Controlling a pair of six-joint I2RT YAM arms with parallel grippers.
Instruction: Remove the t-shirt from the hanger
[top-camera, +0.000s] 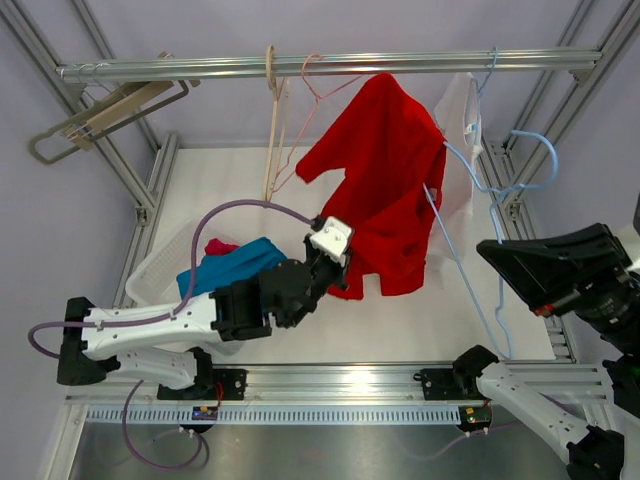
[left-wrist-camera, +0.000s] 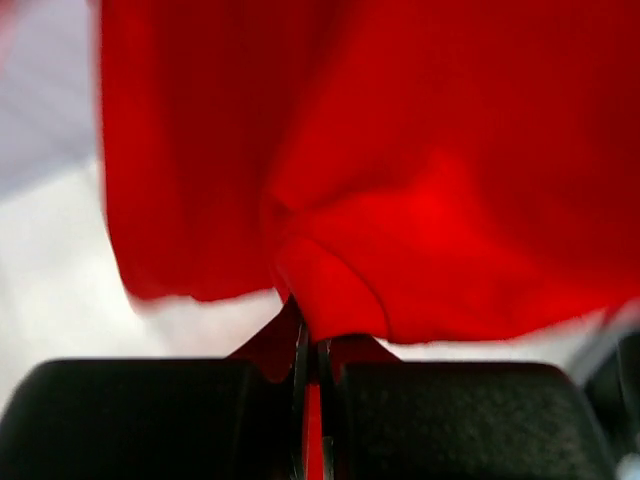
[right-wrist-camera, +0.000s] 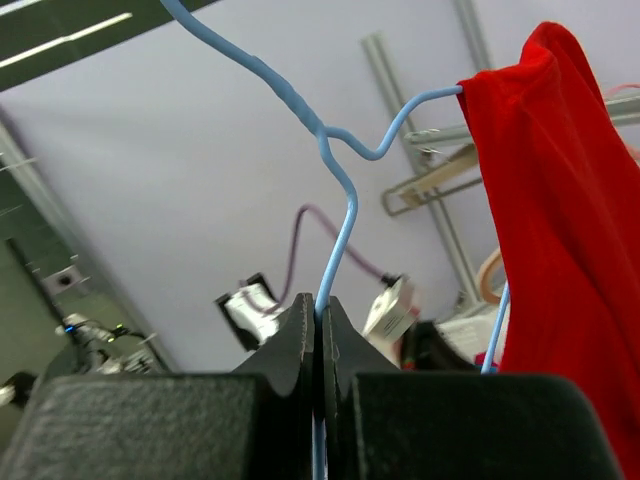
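The red t-shirt hangs slanted over the table, one shoulder still on the light blue wire hanger. My left gripper is shut on the shirt's lower hem. In the left wrist view the red cloth fills the frame and is pinched between the closed jaws. My right gripper is shut on the hanger's wire. In the right wrist view the blue wire rises from the closed jaws, and one hanger arm runs into the shirt at the right.
A metal rail crosses the back with a wooden hanger, thin beige and pink hangers and a white garment. A white basket at the left holds a blue garment.
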